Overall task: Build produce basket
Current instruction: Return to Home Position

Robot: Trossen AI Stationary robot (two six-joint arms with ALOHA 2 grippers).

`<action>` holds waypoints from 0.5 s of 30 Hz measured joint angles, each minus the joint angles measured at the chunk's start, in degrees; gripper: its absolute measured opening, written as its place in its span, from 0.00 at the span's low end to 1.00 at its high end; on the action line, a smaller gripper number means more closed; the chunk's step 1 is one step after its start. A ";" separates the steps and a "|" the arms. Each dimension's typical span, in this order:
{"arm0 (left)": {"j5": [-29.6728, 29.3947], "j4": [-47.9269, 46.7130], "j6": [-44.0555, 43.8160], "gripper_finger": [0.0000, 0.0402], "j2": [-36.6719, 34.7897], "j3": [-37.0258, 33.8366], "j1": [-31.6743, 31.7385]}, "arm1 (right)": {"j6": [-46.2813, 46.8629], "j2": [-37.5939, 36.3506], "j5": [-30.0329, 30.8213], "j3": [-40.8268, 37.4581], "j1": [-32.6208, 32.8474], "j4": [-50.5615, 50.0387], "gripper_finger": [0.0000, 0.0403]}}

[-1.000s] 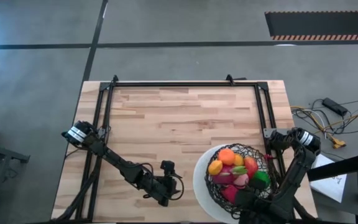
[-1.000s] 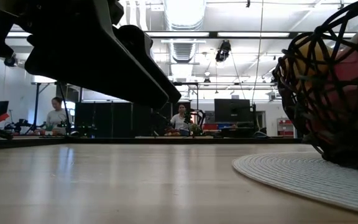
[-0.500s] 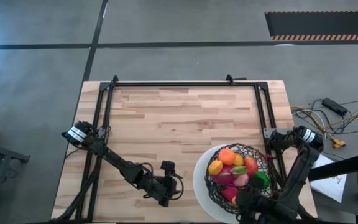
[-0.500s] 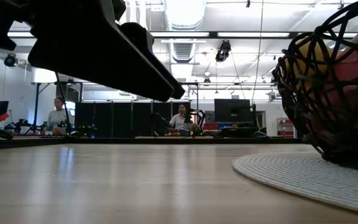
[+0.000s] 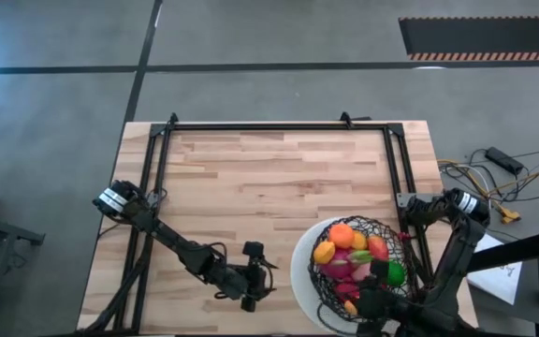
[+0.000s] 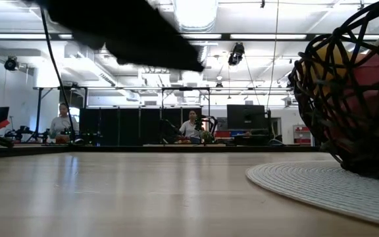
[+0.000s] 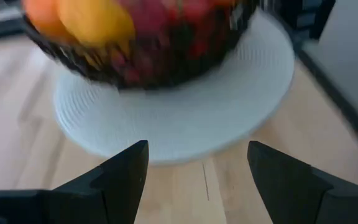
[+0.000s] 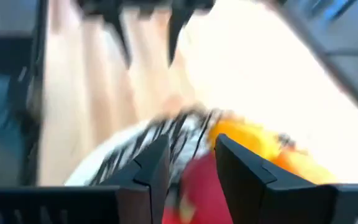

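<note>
The basket [image 5: 358, 262], black wire mesh on a white round base [image 5: 299, 271], stands near the table's near right corner. It is piled with produce: orange [image 5: 342, 234], yellow [image 5: 324, 251], red [image 5: 377, 248], green [image 5: 396, 273] and magenta [image 5: 337, 270] pieces. My left gripper [image 5: 268, 284] is open and empty, left of the basket and pointing at it; its wrist view shows the basket [image 7: 148, 56] ahead of the gripper [image 7: 197, 163]. My right gripper [image 5: 368, 298] is over the basket's near rim, fingers apart [image 8: 190, 146], with mesh and a red piece below.
Black frame rails [image 5: 157, 187] run along the table's left, far and right sides. Bare wood [image 5: 269, 197] lies between them. Cables [image 5: 485, 173] lie on the floor off the table's right edge. In the low view, people [image 6: 191, 125] sit in the room beyond.
My left arm has risen: in the low view its dark bulk has moved up toward the picture's top. My right gripper has risen and moved slightly away from the table's near edge over the basket's rim. The basket has stayed in place.
</note>
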 joint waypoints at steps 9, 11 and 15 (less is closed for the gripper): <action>-7.28 3.90 0.09 0.64 -2.80 0.01 0.02 | -3.99 -0.70 -5.95 0.00 -16.34 -1.03 0.20; -7.77 3.71 0.08 0.64 -2.81 -0.02 0.02 | -5.89 -0.70 -9.84 0.00 -20.69 -2.38 0.17; -7.87 3.78 -1.27 0.64 -2.81 -0.82 -0.01 | -5.94 -0.68 -14.08 -0.04 -26.65 -6.92 0.11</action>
